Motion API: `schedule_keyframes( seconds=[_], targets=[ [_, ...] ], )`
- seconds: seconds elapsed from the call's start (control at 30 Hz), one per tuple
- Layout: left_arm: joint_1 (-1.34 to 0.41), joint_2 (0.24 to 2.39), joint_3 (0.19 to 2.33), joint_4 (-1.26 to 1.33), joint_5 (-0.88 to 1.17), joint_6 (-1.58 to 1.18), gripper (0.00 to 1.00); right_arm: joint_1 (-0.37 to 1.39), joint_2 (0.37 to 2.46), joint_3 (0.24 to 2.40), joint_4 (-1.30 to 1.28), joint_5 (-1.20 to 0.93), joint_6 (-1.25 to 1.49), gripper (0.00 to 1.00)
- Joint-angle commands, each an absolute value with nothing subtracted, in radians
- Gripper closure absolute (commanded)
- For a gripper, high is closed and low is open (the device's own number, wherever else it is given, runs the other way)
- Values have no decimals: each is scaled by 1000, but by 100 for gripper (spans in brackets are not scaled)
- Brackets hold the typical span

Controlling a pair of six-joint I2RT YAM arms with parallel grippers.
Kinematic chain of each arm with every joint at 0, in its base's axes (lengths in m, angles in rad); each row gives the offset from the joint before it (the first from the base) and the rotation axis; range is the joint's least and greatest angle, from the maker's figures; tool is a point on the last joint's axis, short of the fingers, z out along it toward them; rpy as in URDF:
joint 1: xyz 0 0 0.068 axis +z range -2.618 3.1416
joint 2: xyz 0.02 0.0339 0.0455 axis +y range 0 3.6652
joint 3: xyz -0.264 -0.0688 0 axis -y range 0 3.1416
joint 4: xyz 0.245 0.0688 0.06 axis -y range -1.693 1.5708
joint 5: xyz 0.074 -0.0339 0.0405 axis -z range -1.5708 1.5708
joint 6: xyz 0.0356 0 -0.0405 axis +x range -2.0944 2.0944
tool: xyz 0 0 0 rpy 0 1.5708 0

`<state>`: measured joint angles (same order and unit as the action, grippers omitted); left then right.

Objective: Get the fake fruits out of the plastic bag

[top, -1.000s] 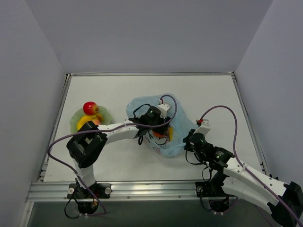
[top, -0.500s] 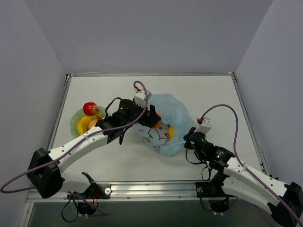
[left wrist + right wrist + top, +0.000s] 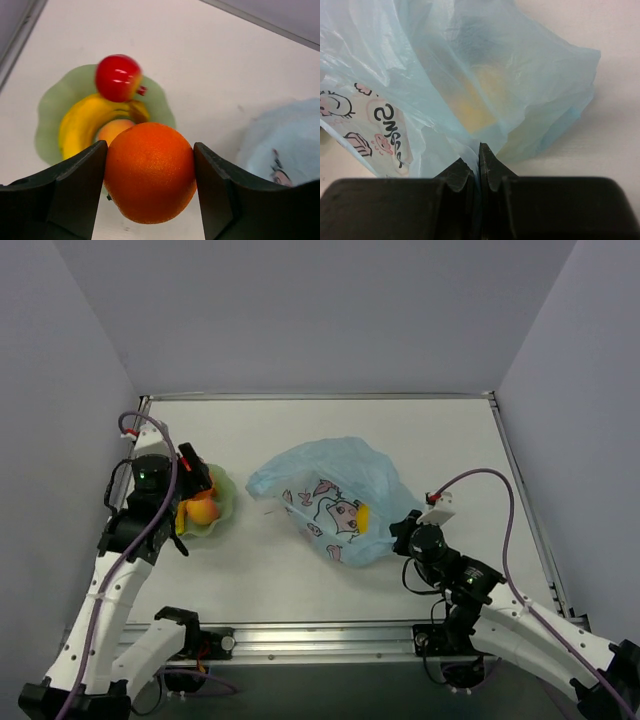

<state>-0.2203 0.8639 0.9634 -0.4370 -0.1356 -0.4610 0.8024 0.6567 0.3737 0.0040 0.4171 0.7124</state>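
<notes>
My left gripper is shut on the orange ball and holds it above the pale green plate. The plate carries a red apple, a yellow banana and a peach-pink fruit. In the top view the left gripper hangs over the plate at the left. The light-blue plastic bag lies mid-table with a yellow piece showing through it. My right gripper is shut on the bag's edge; a yellowish fruit shows inside.
White walls enclose the table on three sides. A metal rail runs along the near edge by the arm bases. The right arm's purple cable loops above the table at the right.
My left arm has pulled out of the bag and swung left, carrying the orange ball to above the green plate. The bag has slumped and shifted a little. The right gripper kept its pinch.
</notes>
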Motion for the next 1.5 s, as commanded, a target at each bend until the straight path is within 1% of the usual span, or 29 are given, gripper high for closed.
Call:
schedule_keyframes(
  seconds=[0.0, 0.03, 0.07, 0.13, 0.17, 0.23, 0.3, 0.37, 0.53, 0.8, 0.9, 0.97, 1.0, 1.13, 1.17, 1.23, 1.27, 1.4, 1.47],
  targets=[
    [-62, 963, 1034, -520, -109, -471, 60, 810, 612, 362, 41, 425, 698, 100],
    [-22, 988, 1035, -494, -106, -477, 60, 810, 598, 361, 43, 423, 692, 100],
    [65, 1035, 1035, -482, -97, -497, 60, 810, 592, 359, 43, 422, 690, 100],
    [132, 1090, 1042, -444, -92, -520, 60, 810, 571, 348, 43, 414, 687, 100],
    [176, 1151, 1049, -440, -98, -540, 60, 810, 565, 345, 43, 413, 686, 100],
    [204, 1202, 1072, -416, -110, -564, 59, 811, 548, 341, 41, 394, 686, 100],
    [218, 1244, 1059, -364, -120, -586, 55, 811, 538, 339, 43, 388, 683, 100],
    [218, 1279, 1051, -290, -130, -591, 49, 813, 531, 336, 43, 383, 681, 100],
    [218, 1383, 1097, -252, -156, -571, 49, 815, 528, 336, 43, 373, 680, 100],
    [218, 1459, 1118, -192, -184, -500, 48, 815, 581, 347, 63, 374, 669, 100],
    [216, 1476, 1101, -187, -178, -497, 48, 816, 587, 344, 72, 374, 673, 100],
    [215, 1468, 1082, -187, -176, -509, 46, 816, 588, 344, 77, 373, 675, 100],
    [212, 1465, 1077, -198, -182, -511, 45, 816, 589, 344, 81, 371, 675, 100],
    [187, 1456, 1080, -232, -216, -514, 33, 819, 586, 341, 87, 367, 678, 100],
    [183, 1457, 1080, -236, -222, -506, 27, 818, 581, 341, 87, 367, 681, 100],
    [170, 1451, 1089, -248, -233, -502, 20, 818, 568, 337, 87, 365, 683, 100],
    [169, 1448, 1092, -255, -233, -503, 15, 818, 563, 337, 86, 362, 681, 100],
    [169, 1417, 1091, -278, -224, -514, 8, 819, 555, 350, 87, 365, 680, 100],
    [169, 1385, 1083, -287, -212, -515, 6, 818, 558, 362, 86, 364, 678, 100]
  ],
)
